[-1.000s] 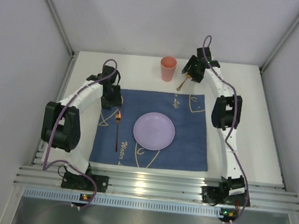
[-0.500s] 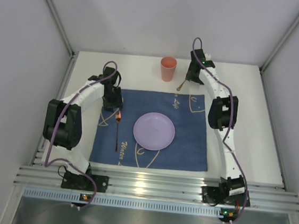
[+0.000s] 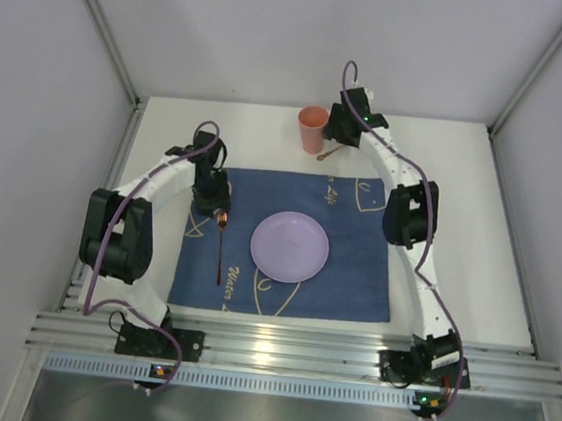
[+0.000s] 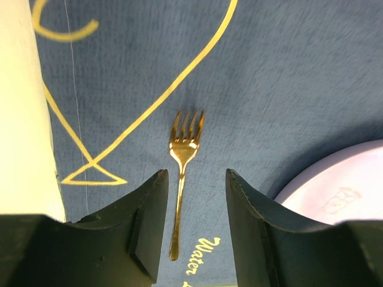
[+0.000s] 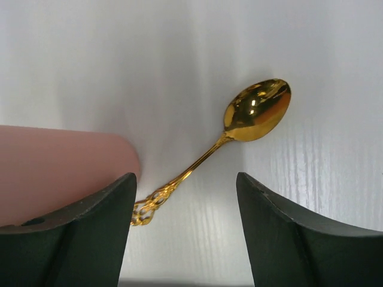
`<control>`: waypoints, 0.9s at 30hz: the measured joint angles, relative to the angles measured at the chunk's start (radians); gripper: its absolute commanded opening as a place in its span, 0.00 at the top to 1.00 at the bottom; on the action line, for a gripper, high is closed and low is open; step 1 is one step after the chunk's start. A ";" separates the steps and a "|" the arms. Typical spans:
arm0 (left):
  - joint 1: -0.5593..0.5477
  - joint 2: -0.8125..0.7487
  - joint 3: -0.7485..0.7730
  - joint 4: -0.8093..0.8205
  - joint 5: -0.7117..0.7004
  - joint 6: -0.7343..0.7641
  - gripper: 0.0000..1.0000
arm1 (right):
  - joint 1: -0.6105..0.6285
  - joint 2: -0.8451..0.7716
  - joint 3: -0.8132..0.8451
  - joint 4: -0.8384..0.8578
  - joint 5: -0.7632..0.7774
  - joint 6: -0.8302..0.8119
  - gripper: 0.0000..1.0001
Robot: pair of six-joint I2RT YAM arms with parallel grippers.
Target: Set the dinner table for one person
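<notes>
A gold fork (image 3: 220, 249) lies on the blue placemat (image 3: 356, 259) left of the lilac plate (image 3: 289, 246). My left gripper (image 3: 210, 201) hovers open over the fork's head; in the left wrist view the fork (image 4: 181, 173) lies between the open fingers (image 4: 143, 227), untouched. A gold spoon (image 3: 329, 153) lies on the white dinner table (image 3: 479, 241) beside the pink cup (image 3: 311, 128). My right gripper (image 3: 342, 128) is open above the spoon (image 5: 230, 137); the cup (image 5: 60, 170) shows at the left finger.
Grey walls close in the table on three sides. An aluminium rail (image 3: 296, 353) runs along the near edge by the arm bases. The placemat (image 4: 287, 89) has gold fish drawings and lettering.
My right gripper has shifted slightly left over the spoon, closer to the pink cup. The spoon has turned slightly. The left arm has barely moved.
</notes>
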 measured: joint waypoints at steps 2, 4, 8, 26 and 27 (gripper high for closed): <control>0.000 -0.016 -0.031 0.004 0.002 0.000 0.52 | 0.011 -0.019 -0.001 0.001 0.012 0.000 0.35; 0.000 -0.034 -0.064 0.005 0.003 0.000 0.52 | 0.017 -0.050 -0.011 0.019 0.009 0.002 0.57; 0.000 -0.047 -0.087 0.004 0.003 0.009 0.52 | 0.010 -0.115 -0.076 0.104 -0.035 0.050 0.97; 0.000 -0.095 -0.035 -0.044 -0.080 0.078 0.53 | -0.060 0.028 -0.137 0.218 -0.217 0.442 1.00; 0.000 -0.095 -0.034 -0.047 -0.080 0.078 0.53 | -0.061 0.027 -0.137 0.208 -0.220 0.446 1.00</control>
